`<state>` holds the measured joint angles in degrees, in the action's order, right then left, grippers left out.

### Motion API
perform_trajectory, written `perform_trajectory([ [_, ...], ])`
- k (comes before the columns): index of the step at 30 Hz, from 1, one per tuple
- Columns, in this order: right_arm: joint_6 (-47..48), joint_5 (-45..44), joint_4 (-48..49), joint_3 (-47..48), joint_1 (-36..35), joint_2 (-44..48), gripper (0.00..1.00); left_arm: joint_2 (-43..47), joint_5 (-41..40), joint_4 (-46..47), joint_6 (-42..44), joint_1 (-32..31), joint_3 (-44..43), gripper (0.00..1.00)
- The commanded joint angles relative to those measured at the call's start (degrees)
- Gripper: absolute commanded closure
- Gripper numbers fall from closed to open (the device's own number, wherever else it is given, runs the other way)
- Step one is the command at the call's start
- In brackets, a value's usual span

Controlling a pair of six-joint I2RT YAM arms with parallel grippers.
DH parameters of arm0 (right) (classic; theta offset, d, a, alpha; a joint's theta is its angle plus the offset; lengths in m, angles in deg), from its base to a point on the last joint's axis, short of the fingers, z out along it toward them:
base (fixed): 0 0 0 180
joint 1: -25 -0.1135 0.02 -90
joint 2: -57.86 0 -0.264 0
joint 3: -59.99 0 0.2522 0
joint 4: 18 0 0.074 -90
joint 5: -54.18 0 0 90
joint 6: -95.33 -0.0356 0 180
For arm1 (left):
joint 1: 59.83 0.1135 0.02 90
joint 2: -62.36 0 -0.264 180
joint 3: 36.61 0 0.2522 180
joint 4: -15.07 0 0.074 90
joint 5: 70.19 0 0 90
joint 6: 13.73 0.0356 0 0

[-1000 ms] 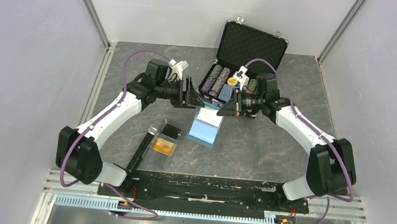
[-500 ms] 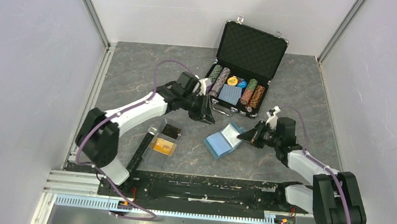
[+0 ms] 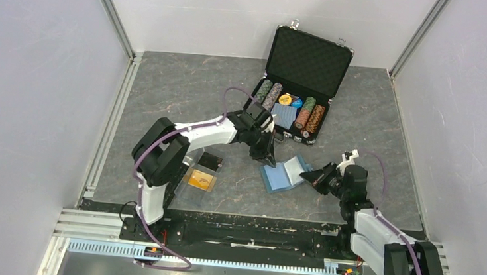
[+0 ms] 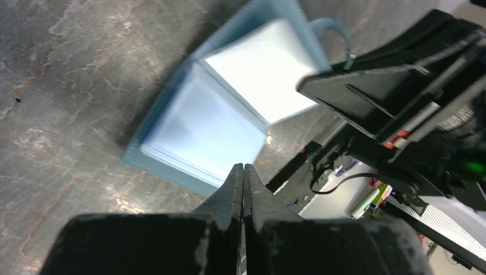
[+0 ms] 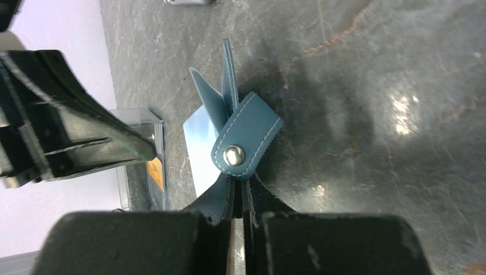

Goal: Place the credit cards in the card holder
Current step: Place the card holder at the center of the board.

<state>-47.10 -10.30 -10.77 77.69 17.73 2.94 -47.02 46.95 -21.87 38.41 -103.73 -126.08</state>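
Low and left of centre, the credit cards lie at a clear box on the bench, none yet in the card holder. The holder lies open at mid-frame, pale pockets up. The right tool is clamped on its right edge by the snap tab. The left tool is closed and empty, its tips at the holder's left edge. The step in hand looks like spreading the holder. Next, the left tool must open and fetch a card. Farthest back stands the open black case.
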Motion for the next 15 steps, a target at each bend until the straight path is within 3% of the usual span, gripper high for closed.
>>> perform_trajectory([
  [1,-4.22,-1.49,4.88,-2.95,0.29,1.31,1.0,-4.13,-0.02,0.92,-1.82,-0.38,-3.17,0.98],
  [8,-7.46,1.05,7.92,-8.7,0.25,0.14,1.0,-8.64,2.05,4.08,-4.12,-2.55,-4.98,0.98],
  [12,-7.75,0.87,6.82,-9.55,0.24,1.53,1.0,-11.57,0.25,-0.11,-1.94,-3.81,-7.45,0.98],
  [14,-6.12,0.51,4.18,-8.34,0.24,2.84,0.93,-12.13,-2.17,-2.49,-0.26,-4.08,-7.85,0.98],
  [15,-5.16,0.22,1.53,-7.46,0.24,3.7,0.85,-12.28,-3.29,-3.64,0.63,-4.17,-8.21,0.98],
])
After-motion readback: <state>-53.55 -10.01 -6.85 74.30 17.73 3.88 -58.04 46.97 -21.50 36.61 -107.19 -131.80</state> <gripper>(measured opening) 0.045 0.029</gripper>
